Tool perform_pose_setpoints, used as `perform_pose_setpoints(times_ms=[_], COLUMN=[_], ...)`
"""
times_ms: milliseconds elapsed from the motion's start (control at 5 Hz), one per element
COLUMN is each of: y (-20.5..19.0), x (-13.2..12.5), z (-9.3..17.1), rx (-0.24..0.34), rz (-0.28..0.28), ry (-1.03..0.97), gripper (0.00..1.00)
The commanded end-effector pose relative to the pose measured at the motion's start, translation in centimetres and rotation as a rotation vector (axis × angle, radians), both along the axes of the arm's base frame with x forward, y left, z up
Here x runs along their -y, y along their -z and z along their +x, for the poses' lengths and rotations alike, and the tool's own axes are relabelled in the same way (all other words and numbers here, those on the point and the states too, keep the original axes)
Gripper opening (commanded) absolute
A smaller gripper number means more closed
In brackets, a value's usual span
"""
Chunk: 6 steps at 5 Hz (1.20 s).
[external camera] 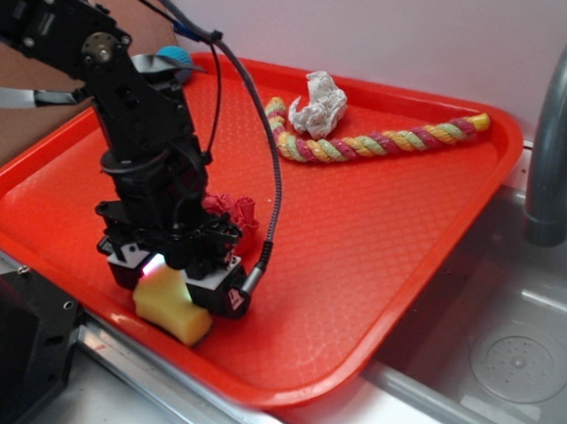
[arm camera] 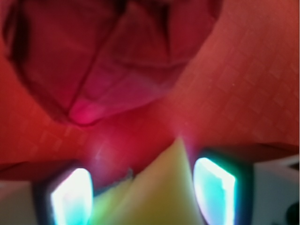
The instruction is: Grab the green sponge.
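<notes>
I am lowering my black arm over the near left part of a red tray (external camera: 383, 234), and my pincer (external camera: 176, 279) is sitting right down on the green sponge (external camera: 174, 314), which in fact looks pale yellow, a small foam block with rounded corners. The sponge is lying close to the tray's front left rim, so I am reaching straight down from above to stay clear of that raised edge. In the wrist view, my two glowing fingers (arm camera: 213, 190) are standing on either side of the sponge (arm camera: 154, 192), whose wedge tip is poking up between them; the right one looks to be touching the foam and the left one close beside it, so I judge the pincer to be closing around the sponge, though I cannot tell whether it is gripping firmly yet. Just behind my pincer a red wrinkly ball (external camera: 235, 214) is resting on the tray, filling the top of the wrist view, close to my open fingers. Further right, toward the tray's far edge, a crumpled white wad (external camera: 316, 104) is lying against a striped rope (external camera: 386, 143), well apart from my work. At the far right a grey tap (external camera: 553, 142) is curving over a metal sink (external camera: 511, 351).
</notes>
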<state>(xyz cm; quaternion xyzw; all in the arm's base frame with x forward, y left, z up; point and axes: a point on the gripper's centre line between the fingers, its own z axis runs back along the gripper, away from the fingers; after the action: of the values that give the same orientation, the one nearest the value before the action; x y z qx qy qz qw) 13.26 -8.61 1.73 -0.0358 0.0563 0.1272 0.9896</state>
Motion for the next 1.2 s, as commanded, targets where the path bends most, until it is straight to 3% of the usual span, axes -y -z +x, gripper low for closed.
perform_pose_setpoints(times_ms=[0, 200, 400, 600, 800, 1000], y=[-0.1, -0.6, -3.0, -7.8, -11.0, -12.9], x=[0.4, 0.7, 0.2, -2.2, -4.8, -7.1], z=[0.2, 1.0, 3.2, 6.4, 8.1, 8.6], rx=[-0.010, -0.016, 0.052, 0.109, 0.141, 0.146], rz=[0.016, 0.035, 0.041, 0.024, -0.004, 0.005], ry=[-0.006, 0.031, 0.123, 0.232, 0.233, 0.164], gripper=[0.00, 0.00, 0.00, 0.00, 0.00, 0.00])
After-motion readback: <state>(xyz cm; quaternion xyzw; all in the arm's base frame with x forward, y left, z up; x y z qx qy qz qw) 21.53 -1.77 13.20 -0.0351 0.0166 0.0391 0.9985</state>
